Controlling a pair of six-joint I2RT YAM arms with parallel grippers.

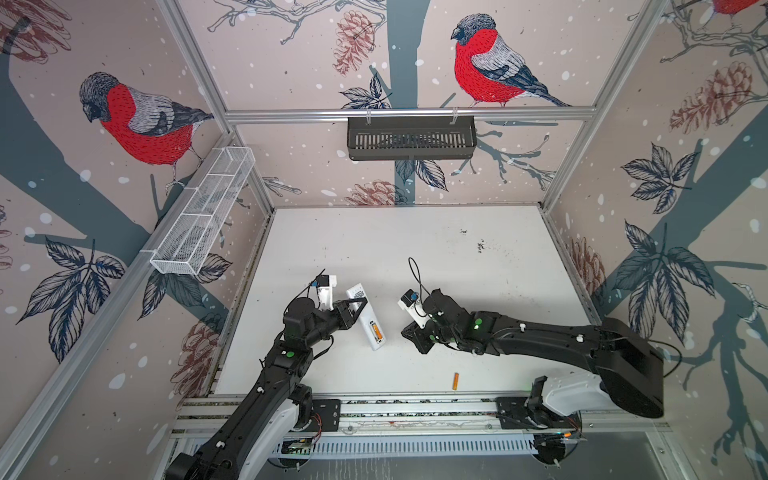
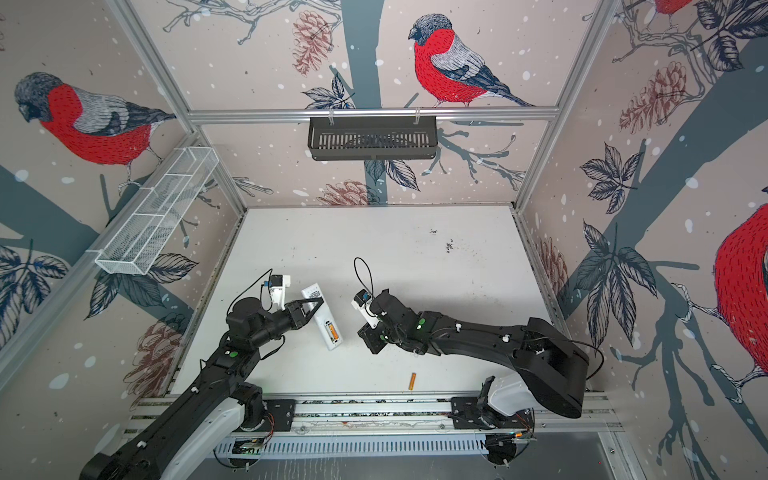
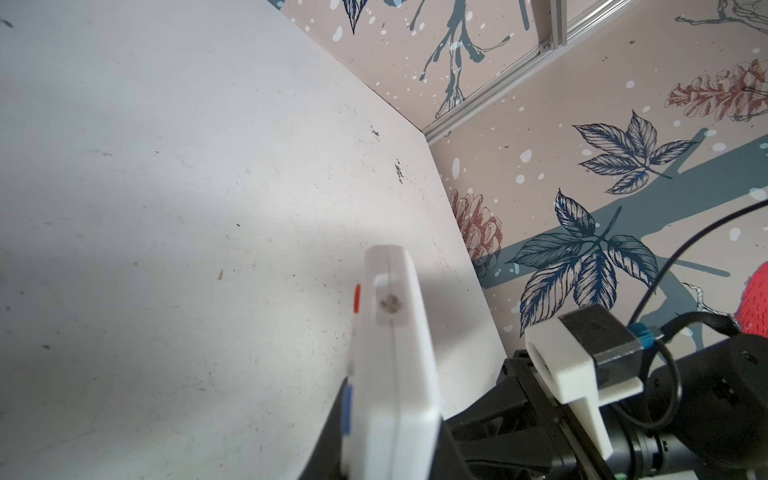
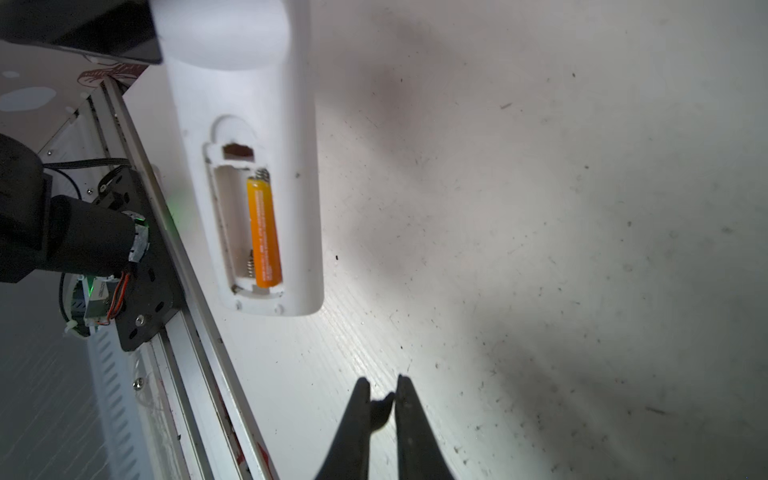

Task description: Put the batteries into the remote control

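The white remote control (image 1: 360,293) (image 2: 316,293) lies slanted with its plain back up and its battery bay uncovered. My left gripper (image 1: 353,311) (image 3: 390,449) is shut on it near the end away from the bay, one black finger (image 3: 328,440) over its back and the other under its button face. One orange battery (image 4: 264,232) (image 1: 376,333) sits in one slot of the bay; the slot beside it is bare. A second orange battery (image 1: 456,380) (image 2: 412,380) lies loose on the table near the front rail. My right gripper (image 4: 382,384) (image 1: 411,334) hovers just right of the remote's bay end, shut with nothing between its fingers.
A black slatted basket (image 1: 411,137) hangs on the back wall and a white mesh basket (image 1: 203,212) on the left wall. An aluminium rail (image 1: 395,405) runs along the table's front edge. Patterned walls close in three sides of the white table (image 1: 415,241).
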